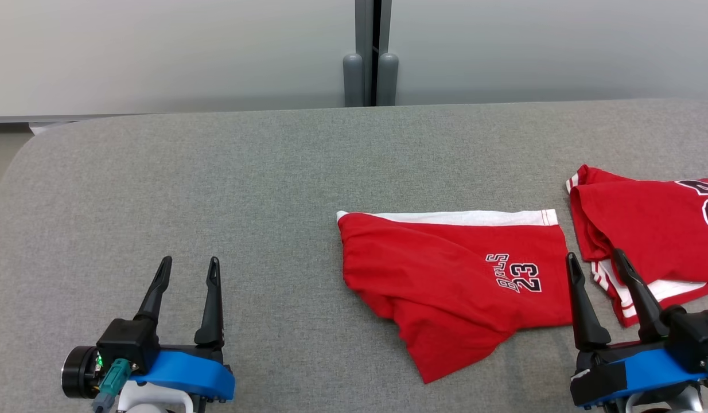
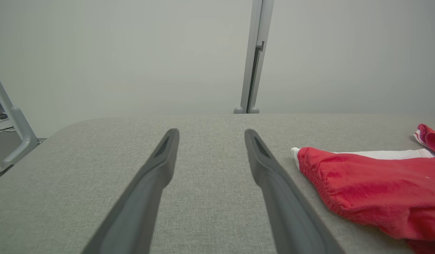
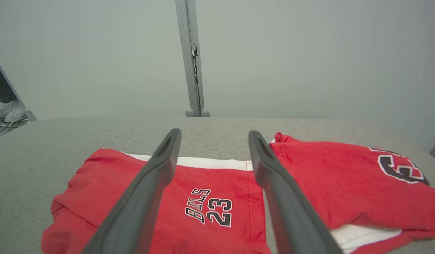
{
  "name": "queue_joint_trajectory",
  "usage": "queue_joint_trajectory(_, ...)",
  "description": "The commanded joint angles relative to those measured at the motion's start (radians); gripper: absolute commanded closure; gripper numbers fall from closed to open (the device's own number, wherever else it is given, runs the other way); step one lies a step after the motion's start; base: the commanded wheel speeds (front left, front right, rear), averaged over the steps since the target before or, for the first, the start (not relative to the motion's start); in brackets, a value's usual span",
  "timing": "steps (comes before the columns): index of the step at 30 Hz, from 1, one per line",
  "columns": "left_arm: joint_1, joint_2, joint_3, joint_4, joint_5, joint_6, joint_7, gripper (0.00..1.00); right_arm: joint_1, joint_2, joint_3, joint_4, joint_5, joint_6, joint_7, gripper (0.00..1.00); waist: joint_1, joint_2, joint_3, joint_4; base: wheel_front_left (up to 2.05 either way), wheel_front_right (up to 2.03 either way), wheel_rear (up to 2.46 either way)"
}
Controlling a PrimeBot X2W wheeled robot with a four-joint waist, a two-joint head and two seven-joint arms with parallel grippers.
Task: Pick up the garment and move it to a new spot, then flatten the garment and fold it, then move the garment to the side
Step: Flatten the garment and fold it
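Red shorts (image 1: 446, 269) with a white waistband and a black "23" lie crumpled right of centre on the grey padded table (image 1: 216, 189); this is the garment. They also lie at the right of the left wrist view (image 2: 372, 187) and under the fingers in the right wrist view (image 3: 217, 180). My left gripper (image 1: 190, 261) (image 2: 211, 131) hovers open over bare table, well left of the shorts. At the shorts' right edge my right gripper (image 1: 594, 254) (image 3: 214, 131) is open, holding nothing.
A second red garment, a jersey (image 1: 646, 223) (image 3: 337, 183), lies at the table's right edge, close to the shorts. A grey post (image 1: 370, 74) stands behind the table's far edge. White shoes (image 3: 6, 109) are on the floor beyond the table.
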Motion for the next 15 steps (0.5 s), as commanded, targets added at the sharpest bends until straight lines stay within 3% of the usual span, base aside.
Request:
queue_joint_trajectory(1,0.005,0.006,0.0,-0.006,-0.004,0.007,0.002,0.0,0.013,0.002,-0.003,-0.008,0.007,0.0,0.004,0.0,0.0001,0.0001,0.0,0.0,0.0,0.0,0.0)
queue_joint_trajectory(9,-0.04,0.007,-0.031,-0.029,0.016,-0.005,0.019,0.0,0.005,0.003,0.003,-0.021,0.015,0.0,0.009,0.0,0.0001,0.0001,0.022,-0.002,0.0,0.0,0.0)
queue_joint_trajectory(15,-0.155,-0.052,-0.116,0.007,-0.009,-0.079,0.108,0.0,-0.027,0.002,0.018,-0.019,0.022,0.0,0.01,0.0,0.0001,0.0001,0.077,-0.023,0.0,0.0,0.0)
